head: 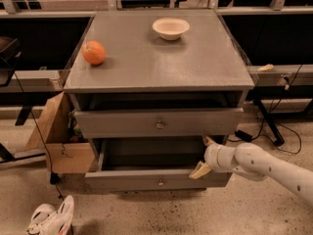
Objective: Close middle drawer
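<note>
Down front on the floor, white shoes [49,218]. At the right end of the pulled-out middle drawer [122,180], gripper [204,155], fingers [200,170] spread apart, lower one touching the drawer front, gripping nothing. Farther back, orange [94,52] and bowl [170,28] on the table [161,65].

My arm [266,168] is white and smooth, a thick rounded tube with a few small dark dots. My gripper [204,155], at the near right, has two tan wedge-shaped fingers [200,170], spread apart.
</note>
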